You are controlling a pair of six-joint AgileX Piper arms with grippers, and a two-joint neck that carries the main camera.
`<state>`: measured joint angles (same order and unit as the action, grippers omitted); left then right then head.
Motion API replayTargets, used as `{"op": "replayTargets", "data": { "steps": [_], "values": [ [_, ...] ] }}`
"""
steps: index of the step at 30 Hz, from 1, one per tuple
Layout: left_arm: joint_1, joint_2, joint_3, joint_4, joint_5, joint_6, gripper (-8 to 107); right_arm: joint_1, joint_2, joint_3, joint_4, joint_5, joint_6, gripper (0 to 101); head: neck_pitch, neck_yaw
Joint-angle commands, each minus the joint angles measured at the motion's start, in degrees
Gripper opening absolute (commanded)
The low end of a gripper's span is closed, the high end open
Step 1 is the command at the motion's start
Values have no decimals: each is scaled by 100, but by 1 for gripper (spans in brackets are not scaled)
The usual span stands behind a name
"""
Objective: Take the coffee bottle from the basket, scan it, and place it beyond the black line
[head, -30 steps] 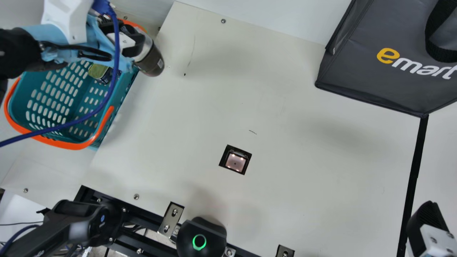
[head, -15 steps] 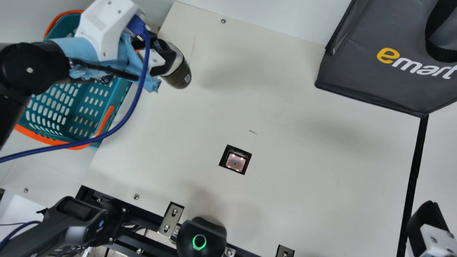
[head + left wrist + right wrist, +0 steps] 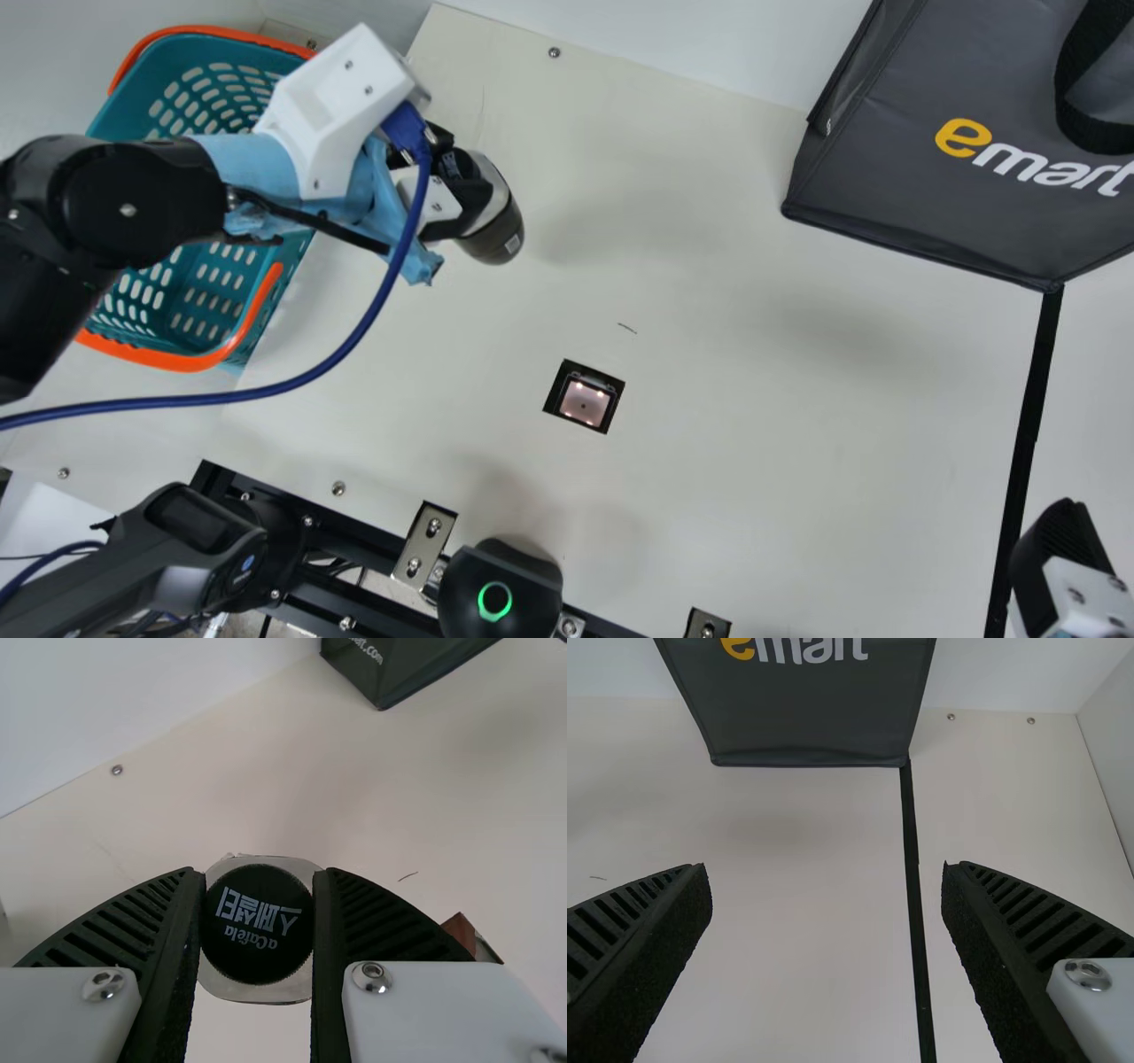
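Over the desk (image 3: 753, 461), inward of its left edge and toward the far left corner, my left gripper (image 3: 259, 872) holds the coffee bottle (image 3: 493, 234), fingers closed on either side of its neck, cap toward my wrist. Status: bottle out of the basket (image 3: 177, 66), one part done. Scan judged outstanding; bottle lies well apart from the scanner (image 3: 585, 401) (a pale patch shows near the base, possibly the code). Placement also remains: the black line (image 3: 1032, 399) runs near the right edge, bottle on its basket side. Right gripper (image 3: 826, 866): empty, fingers spread wide, near the line.
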<state>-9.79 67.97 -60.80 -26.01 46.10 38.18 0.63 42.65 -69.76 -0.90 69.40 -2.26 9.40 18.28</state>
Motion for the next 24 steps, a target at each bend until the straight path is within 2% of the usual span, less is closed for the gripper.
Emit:
{"op": "replayTargets", "data": {
  "steps": [1,11,24],
  "values": [
    [-92,11,27,-34,-16,8,10,0,0,0,0,0,0,91,-148,14],
    [-514,124,92,-181,-86,5,10,0,0,0,0,0,0,91,-148,14],
    [-626,244,202,-435,-62,179,10,0,0,0,0,8,0,91,-148,14]
  ]
}}
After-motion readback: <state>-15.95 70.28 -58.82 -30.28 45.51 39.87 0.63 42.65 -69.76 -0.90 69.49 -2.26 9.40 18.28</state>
